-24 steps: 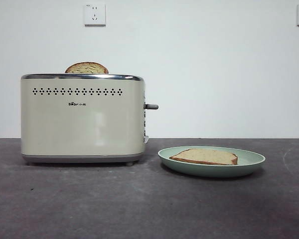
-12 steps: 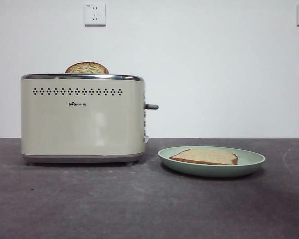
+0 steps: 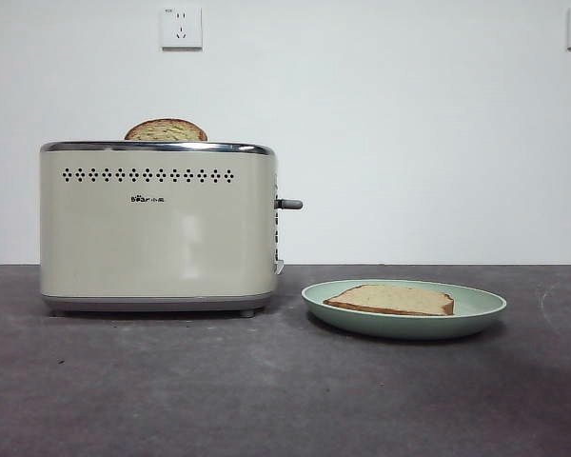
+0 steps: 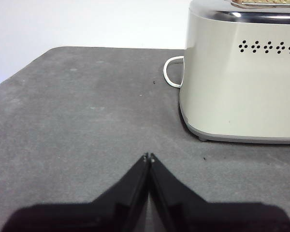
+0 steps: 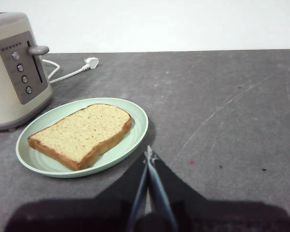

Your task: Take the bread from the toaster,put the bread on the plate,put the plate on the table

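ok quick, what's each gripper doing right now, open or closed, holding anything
left gripper: closed, empty, low over the table beside the toaster.
right gripper: closed, empty, by the plate with the bread.

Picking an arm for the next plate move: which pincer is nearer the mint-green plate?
Right. The right pincer sits shut just off the rim of the mint-green plate holding the toast slice. The left pincer is shut beside the cream toaster, with no plate in its view.

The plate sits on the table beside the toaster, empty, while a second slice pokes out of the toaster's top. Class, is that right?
Not quite: the plate is not empty. The right wrist view shows the bread lying flat on it. The rest holds: it sits on the table beside the toaster, the second slice poking out.
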Controlling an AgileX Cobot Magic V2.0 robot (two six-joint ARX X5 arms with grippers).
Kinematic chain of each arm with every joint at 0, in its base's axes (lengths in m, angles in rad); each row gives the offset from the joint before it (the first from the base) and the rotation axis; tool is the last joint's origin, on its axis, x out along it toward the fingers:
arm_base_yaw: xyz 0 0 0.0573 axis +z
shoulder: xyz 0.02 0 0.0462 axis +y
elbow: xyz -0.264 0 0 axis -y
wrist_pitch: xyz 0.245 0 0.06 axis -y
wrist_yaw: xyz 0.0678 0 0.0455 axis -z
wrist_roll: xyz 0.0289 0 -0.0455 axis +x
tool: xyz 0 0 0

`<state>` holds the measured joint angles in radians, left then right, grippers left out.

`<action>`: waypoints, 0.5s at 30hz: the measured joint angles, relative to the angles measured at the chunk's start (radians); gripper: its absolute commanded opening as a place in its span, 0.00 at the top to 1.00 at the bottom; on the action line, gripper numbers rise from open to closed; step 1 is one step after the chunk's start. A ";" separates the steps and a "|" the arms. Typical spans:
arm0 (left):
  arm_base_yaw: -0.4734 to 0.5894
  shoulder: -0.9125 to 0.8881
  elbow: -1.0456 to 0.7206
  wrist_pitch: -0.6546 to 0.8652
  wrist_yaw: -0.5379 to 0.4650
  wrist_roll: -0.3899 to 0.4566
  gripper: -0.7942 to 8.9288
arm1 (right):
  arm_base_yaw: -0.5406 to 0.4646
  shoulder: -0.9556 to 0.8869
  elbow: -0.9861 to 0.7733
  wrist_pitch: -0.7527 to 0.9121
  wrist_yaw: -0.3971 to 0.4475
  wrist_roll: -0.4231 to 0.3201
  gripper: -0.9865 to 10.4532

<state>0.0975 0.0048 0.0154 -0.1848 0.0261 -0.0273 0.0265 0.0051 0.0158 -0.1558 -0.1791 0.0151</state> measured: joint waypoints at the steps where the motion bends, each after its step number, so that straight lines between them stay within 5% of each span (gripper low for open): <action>1: 0.000 0.000 0.000 0.000 0.000 0.000 0.92 | 0.000 0.000 0.000 0.000 0.000 0.002 0.91; 15: 0.000 0.000 0.000 0.000 0.000 0.000 0.92 | 0.000 0.000 0.000 0.000 0.000 0.008 0.91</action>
<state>0.0975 0.0048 0.0154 -0.1848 0.0261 -0.0277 0.0265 0.0051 0.0158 -0.1558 -0.1791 0.0235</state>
